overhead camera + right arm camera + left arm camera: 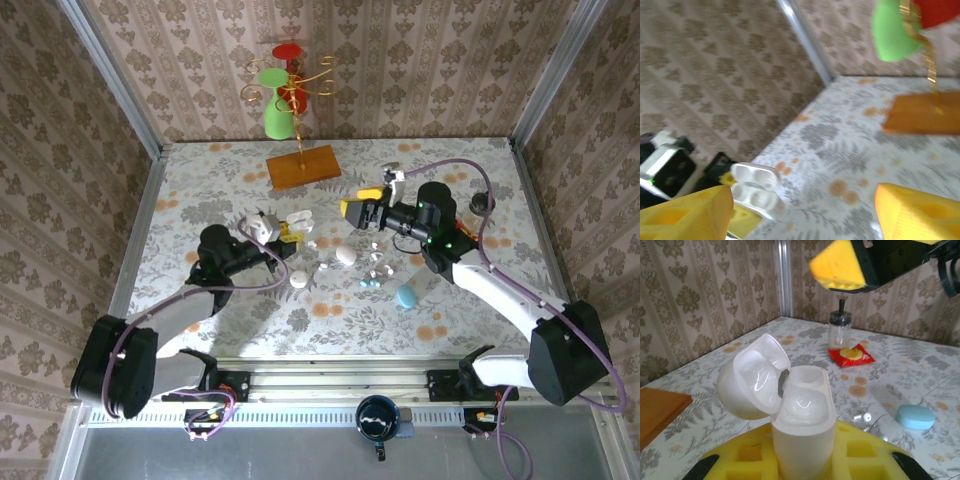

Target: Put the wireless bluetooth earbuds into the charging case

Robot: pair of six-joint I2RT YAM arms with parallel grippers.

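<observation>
Left end effector (272, 232): closed on the lower body of the white case (802, 415), yellow pads on both sides, case upright, lid hinged open to the left. Held above the counter (200, 190), left of centre. Whether the wells are already filled I cannot tell; the inside is all glossy white.

Right end effector (358, 207): jaws wide apart, nothing between them. It hangs near the open case, to its right and above it.

Earbuds (376, 270): small white and pale blue pieces lie loose on the counter, between the two arms and below the right end effector. A blue case (405, 296) lies just beside them.

Handling, judged:
- Buds look light, hard and slick, so likely to squirt out of a loose pinch or skid when nudged.
- Best hold is probably across the bud's widest part, low to the counter, gentle closure.
- The held case needs a steady grip on its body, clear of hinge and lid.
</observation>
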